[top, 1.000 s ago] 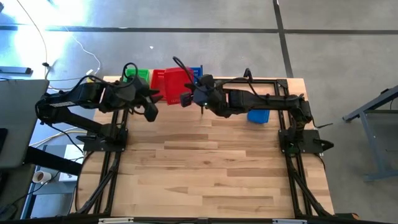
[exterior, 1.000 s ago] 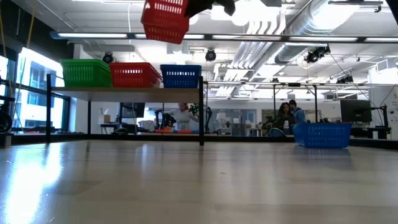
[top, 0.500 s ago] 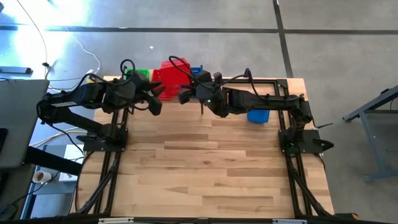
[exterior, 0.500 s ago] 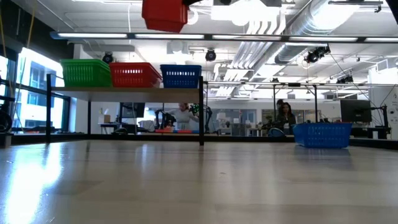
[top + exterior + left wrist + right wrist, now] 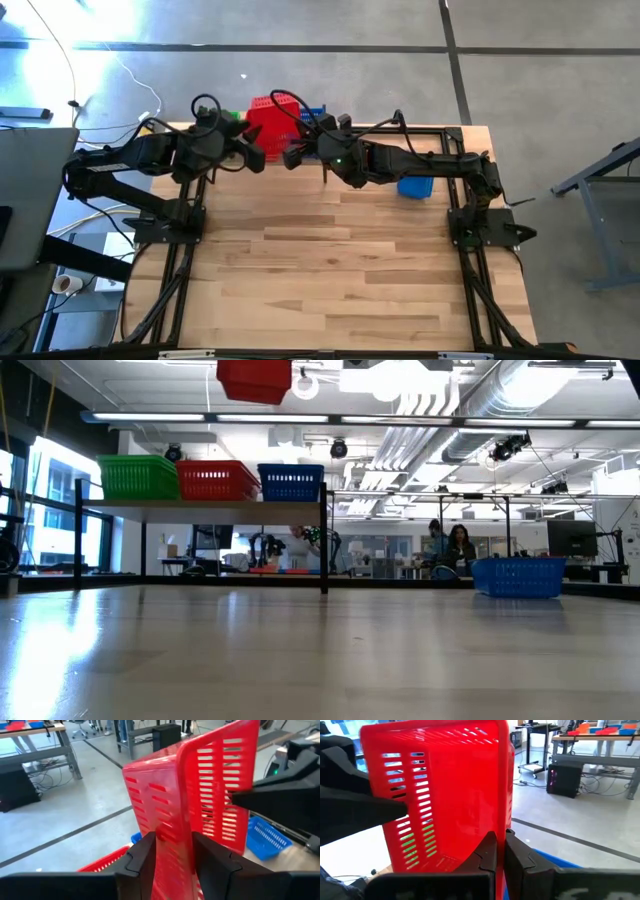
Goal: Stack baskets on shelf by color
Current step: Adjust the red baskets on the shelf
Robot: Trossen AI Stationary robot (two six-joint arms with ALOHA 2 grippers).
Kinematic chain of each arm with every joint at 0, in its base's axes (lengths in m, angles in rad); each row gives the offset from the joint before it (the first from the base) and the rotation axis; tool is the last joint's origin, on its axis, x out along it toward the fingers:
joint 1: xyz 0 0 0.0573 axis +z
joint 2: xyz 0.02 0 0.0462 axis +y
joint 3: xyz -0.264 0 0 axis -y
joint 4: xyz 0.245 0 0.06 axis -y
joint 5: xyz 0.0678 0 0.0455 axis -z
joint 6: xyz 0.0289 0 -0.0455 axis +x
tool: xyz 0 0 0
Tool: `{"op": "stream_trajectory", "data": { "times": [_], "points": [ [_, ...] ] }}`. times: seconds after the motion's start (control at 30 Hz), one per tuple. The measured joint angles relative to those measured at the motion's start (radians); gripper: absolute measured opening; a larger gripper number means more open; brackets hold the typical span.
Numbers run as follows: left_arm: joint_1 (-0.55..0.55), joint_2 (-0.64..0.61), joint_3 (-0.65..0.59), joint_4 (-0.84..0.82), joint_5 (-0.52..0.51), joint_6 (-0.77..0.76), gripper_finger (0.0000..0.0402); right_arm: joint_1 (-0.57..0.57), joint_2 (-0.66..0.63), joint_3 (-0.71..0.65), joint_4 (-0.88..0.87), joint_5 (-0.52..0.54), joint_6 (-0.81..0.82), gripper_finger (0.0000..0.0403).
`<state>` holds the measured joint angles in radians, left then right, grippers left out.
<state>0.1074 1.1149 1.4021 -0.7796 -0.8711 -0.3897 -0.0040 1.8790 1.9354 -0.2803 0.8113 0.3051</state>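
A red basket (image 5: 268,120) hangs high above the table's far part, tipped on its side, its solid bottom (image 5: 254,378) toward the near edge. My left gripper (image 5: 257,153) holds it from the left and my right gripper (image 5: 297,152) from the right, the right shut on it, the left still part open around its edge. Below and beyond it stands the shelf (image 5: 200,504), whose board bears a green basket (image 5: 138,477), a red basket (image 5: 217,480) and a blue basket (image 5: 290,481) side by side. Another blue basket (image 5: 518,576) rests on its bottom on the table at the right. My left gripper has one edge of the red basket (image 5: 184,815) between its two fingers (image 5: 142,855), one on each side of the red wall. The fingers come nearly level from the table's left. The basket is clear of table and shelf. My right gripper pinches the basket's opposite edge (image 5: 503,815) between its two fingers (image 5: 487,851). The fingers come nearly level from the table's right. The basket stands tipped on its side beyond them, lifted clear.
The shelf runs along the table's far edge on black posts (image 5: 326,540). The wide wooden tabletop (image 5: 330,270) lies toward the near edge. People and desks show in the room behind the table (image 5: 450,545).
Both grippers have turned at the wrist and carried the red basket a little up and toward the far edge. The basket has tipped over: its slotted wall faced the near side before, now its solid bottom does.
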Motion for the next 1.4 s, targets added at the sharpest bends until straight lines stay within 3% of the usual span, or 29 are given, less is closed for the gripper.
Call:
{"op": "stream_trajectory", "data": {
  "times": [0.2, 0.43, 0.7, 0.9, 1.13, 1.4],
  "points": [
    [0.041, 0.000, 0.000, 0.026, 0.033, 0.000, 0.0096, 0.000, 0.000, 0.000, 0.009, -0.012, -0.001, 0.0000],
    [0.084, 0.000, 0.000, 0.026, 0.069, 0.031, 0.0011, 0.000, 0.000, 0.000, 0.020, -0.028, -0.026, 0.0000],
    [0.099, 0.000, 0.000, 0.029, 0.070, 0.038, 0.0003, -0.002, 0.000, 0.000, 0.020, -0.044, -0.088, 0.0008],
    [0.118, 0.000, 0.000, 0.029, 0.052, 0.046, 0.0002, -0.018, -0.005, 0.000, 0.016, -0.104, -0.115, 0.0068],
    [0.182, -0.001, 0.000, 0.029, 0.089, 0.056, 0.0001, -0.028, -0.042, 0.000, -0.029, -0.095, -0.140, 0.0148],
    [0.307, -0.002, 0.040, 0.009, 0.176, 0.084, 0.0000, -0.029, -0.096, 0.002, -0.140, -0.086, -0.157, 0.0183]
  ]
}}
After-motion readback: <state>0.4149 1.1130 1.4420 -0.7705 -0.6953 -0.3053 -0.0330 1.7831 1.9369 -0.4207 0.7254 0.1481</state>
